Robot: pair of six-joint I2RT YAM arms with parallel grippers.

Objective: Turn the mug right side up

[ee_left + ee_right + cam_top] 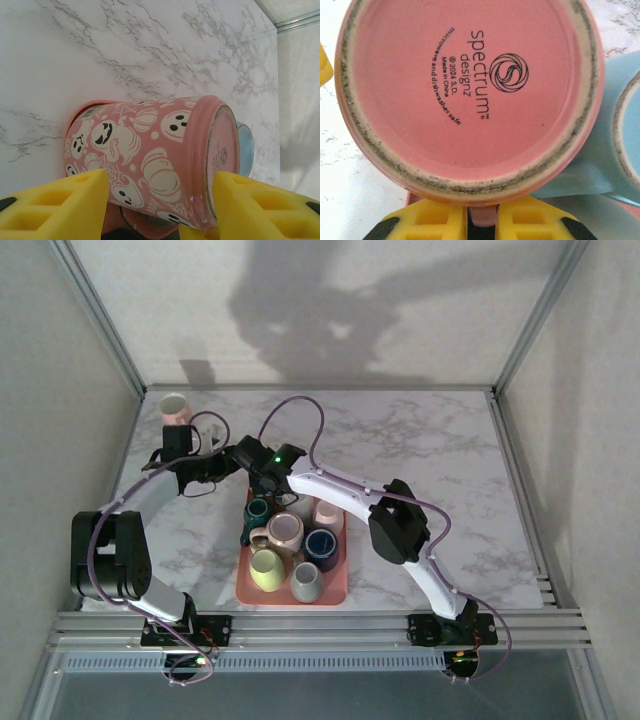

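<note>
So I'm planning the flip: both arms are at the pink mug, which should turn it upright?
Right, probably: the right end effector pinches a pink piece of the mug, seemingly its handle, while the left end effector straddles the body.

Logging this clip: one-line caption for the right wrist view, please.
Pink mug seen base-on, maker's stamp legible, light blue mug beside it, right end effector pinching a pink part below.

Pink mug [470, 145] base: "spectrum designz", "microwave and dishwasher safe", "© 2024 S.D.", "Made in China".
</note>
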